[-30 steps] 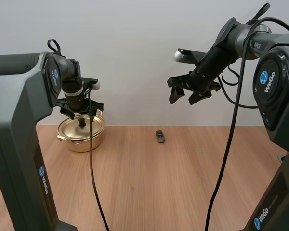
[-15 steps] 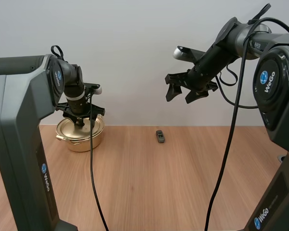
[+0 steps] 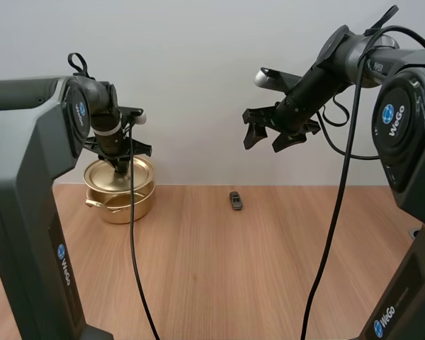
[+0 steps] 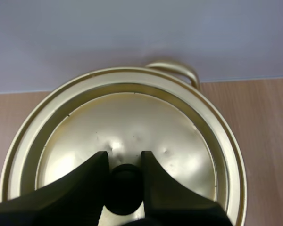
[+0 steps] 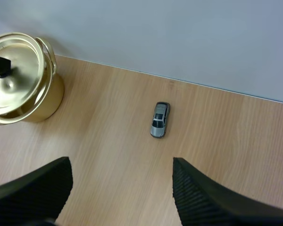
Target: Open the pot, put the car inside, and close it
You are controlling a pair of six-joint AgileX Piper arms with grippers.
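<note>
A golden pot (image 3: pixel 125 203) stands at the table's far left. Its golden lid (image 3: pixel 117 174) is raised a little and tilted above the rim. My left gripper (image 3: pixel 120 166) comes down from above and is shut on the lid's black knob (image 4: pixel 126 183), with the fingers (image 4: pixel 87 183) pinching it from both sides over the lid (image 4: pixel 132 132). A small grey toy car (image 3: pixel 235 200) lies on the table near the back wall, right of the pot. High above the car, my right gripper (image 3: pixel 273 139) hangs open with nothing in it. From the right wrist I see the car (image 5: pixel 159 120) and the pot (image 5: pixel 35 101).
The wooden table (image 3: pixel 234 269) is bare between the pot and the car and all along its front. A pale wall stands close behind the pot and the car. The pot's side handle (image 4: pixel 177 70) points toward the wall.
My left gripper came down over the pot, shut on the lid's knob and lifted the lid, which now tilts above the rim. The right gripper shifted slightly left, still open.
</note>
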